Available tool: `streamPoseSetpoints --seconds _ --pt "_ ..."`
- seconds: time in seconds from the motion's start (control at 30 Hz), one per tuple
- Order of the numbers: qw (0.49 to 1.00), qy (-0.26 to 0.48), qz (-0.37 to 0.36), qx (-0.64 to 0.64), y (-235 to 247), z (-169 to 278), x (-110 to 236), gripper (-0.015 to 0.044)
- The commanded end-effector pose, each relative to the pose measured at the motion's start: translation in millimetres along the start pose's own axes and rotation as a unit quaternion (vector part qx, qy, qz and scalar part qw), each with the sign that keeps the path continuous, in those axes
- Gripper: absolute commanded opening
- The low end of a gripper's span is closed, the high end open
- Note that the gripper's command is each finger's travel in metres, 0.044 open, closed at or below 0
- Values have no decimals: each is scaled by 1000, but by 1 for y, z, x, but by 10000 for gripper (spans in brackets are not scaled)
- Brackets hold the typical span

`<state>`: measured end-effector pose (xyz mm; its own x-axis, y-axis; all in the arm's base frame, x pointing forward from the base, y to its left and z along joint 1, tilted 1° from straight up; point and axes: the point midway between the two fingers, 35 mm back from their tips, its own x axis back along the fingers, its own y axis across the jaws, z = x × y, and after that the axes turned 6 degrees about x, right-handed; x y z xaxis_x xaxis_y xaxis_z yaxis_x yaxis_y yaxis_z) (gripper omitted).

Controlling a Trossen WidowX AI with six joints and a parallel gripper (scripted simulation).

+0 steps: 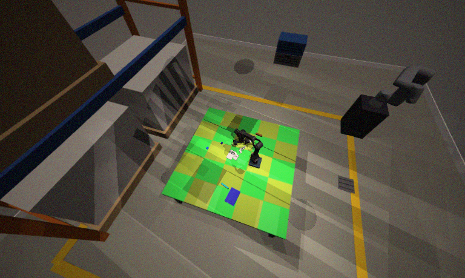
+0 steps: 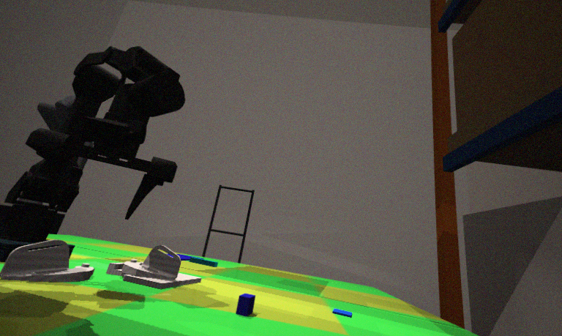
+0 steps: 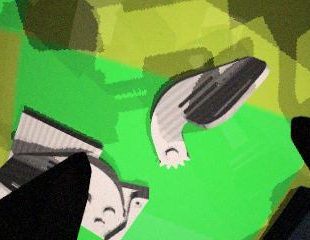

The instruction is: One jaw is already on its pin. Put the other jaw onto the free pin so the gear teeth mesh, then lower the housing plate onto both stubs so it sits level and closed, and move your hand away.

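The loose pale jaw lies apart from the base, its gear-toothed end nearest the base in the wrist view. The pale base carries the other jaw, whose upright pad is at the lower left in the wrist view. My gripper is open and empty above the parts. Its left finger covers some of the base and the jaw on it in the wrist view; the loose jaw lies between and below the fingertips. I cannot make out the housing plate; the free pin is not clear either.
A dark blue block and a small blue piece lie beyond the base. A cyan bar and a blue rectangle lie farther off. An orange-brown block lies behind the arm.
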<state>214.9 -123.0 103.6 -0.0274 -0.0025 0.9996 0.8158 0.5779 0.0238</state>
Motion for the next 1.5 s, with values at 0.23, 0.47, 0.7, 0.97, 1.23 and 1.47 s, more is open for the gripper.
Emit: streamPoseSetpoints --seconds 0.23,0.47,0.7,0.97,1.23,1.47 --pt "991 -2 1 -133 -5 2 2 440" --pt "977 -2 1 -215 -8 3 2 440" --pt "956 -2 1 -294 -11 3 3 440" --pt "924 -3 1 -383 -14 5 4 440" --pt "884 -3 1 -467 -17 6 4 440" --pt "881 -3 1 -474 -17 6 2 440"
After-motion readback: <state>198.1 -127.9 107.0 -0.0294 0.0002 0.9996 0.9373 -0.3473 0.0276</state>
